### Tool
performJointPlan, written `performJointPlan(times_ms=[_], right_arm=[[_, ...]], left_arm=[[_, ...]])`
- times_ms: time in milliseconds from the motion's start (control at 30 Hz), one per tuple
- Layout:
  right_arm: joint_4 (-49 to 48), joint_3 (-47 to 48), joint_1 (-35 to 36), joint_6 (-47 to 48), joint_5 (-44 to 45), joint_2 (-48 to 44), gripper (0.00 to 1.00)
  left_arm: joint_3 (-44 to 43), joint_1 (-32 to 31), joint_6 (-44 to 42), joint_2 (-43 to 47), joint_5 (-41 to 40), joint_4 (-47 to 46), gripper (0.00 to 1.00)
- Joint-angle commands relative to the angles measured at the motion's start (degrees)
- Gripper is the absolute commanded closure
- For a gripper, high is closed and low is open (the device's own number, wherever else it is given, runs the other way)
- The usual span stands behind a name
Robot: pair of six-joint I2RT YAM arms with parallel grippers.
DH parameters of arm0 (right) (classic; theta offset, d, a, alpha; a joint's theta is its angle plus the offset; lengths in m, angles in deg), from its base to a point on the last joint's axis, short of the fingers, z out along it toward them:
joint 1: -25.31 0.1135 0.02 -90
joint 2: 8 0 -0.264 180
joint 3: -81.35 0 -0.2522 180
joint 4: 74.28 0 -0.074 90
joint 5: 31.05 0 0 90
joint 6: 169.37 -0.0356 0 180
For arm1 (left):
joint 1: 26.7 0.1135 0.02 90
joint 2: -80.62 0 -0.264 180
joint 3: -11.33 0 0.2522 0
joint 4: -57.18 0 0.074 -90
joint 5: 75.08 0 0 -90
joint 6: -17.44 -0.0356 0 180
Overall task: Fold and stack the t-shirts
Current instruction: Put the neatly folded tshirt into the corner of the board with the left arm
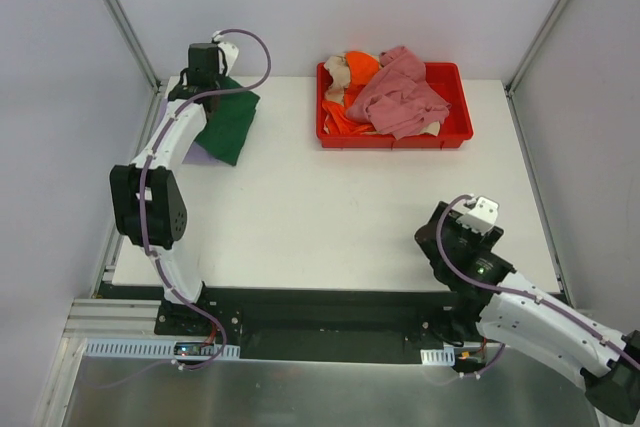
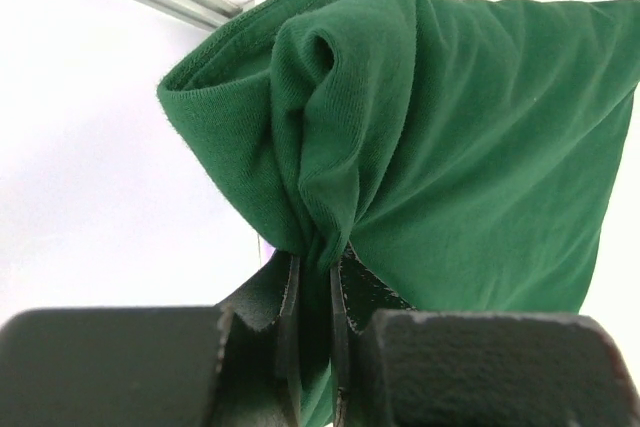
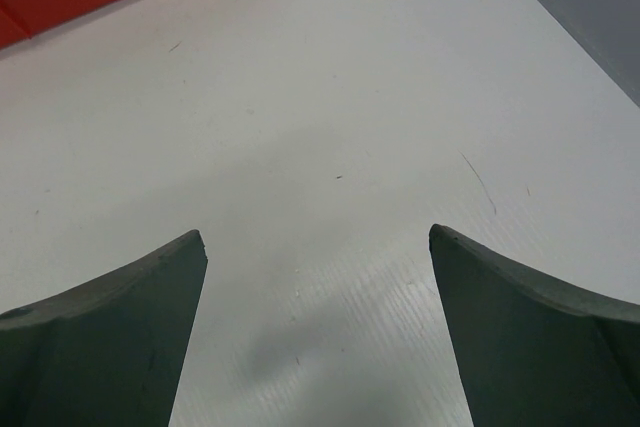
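The left pincer (image 2: 313, 269) is clamped tight on a bunched fold of the green shirt (image 2: 460, 147). That shirt sits at the far-left corner of the tabletop (image 1: 330, 207), partly over a lavender shirt (image 1: 198, 157). The cloth looks soft, light and limp (it will likely sag and crease wherever unsupported), so I judge a hem or corner a better hold than mid-panel. In the red tray (image 1: 456, 137) a pink shirt (image 1: 400, 97), orange shirt (image 1: 345, 119) and beige shirt (image 1: 336, 74) lie heaped. The right pincer (image 3: 318, 247) hangs wide open and empty above the tabletop.
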Motion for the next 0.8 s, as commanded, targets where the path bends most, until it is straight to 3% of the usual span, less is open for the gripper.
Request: performJointPlan(times_ms=[0,400,767], right_arm=[[0.3,2.0,-0.5,0.2,1.9,3.2,0.04],[0.6,2.9,-1.0,0.1,1.7,5.2,0.04],[0.6,2.5,-1.4,-0.2,1.7,4.7,0.04]], left_arm=[[-0.7,1.1,-4.1,4.9,3.3,-2.5,1.00],[-3.6,7.2,-4.2,2.3,6.8,-2.7,1.00],[-8.7,12.6,-3.8,-8.9,8.9,-2.6,1.00]])
